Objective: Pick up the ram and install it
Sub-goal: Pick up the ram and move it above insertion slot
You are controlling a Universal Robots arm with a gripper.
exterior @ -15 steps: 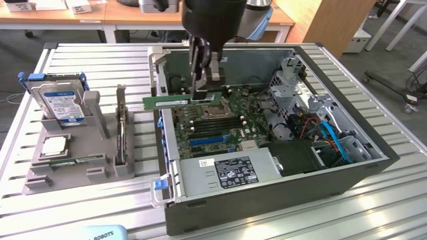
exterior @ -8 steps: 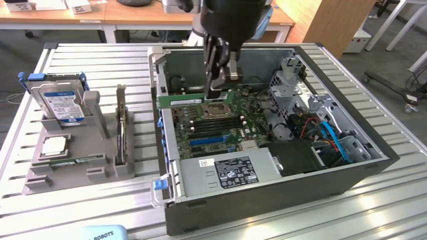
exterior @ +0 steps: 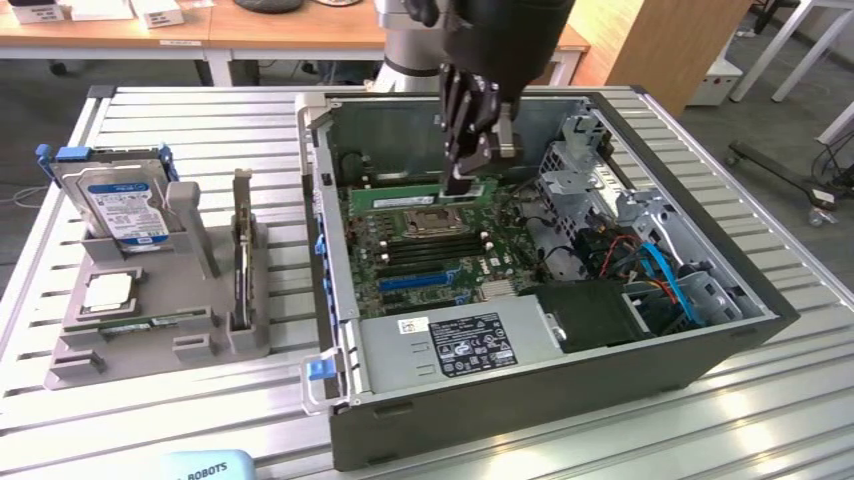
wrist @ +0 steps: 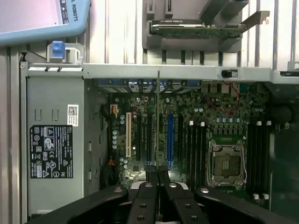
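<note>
Your gripper is closed on the ram, gripping near one end. Ram sits high over the motherboard in the case, above the expansion slots.

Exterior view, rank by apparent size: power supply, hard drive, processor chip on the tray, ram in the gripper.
1. power supply
2. hard drive
3, tied. ram in the gripper and processor chip: ram longer, chip squarer, too close to rank.
</note>
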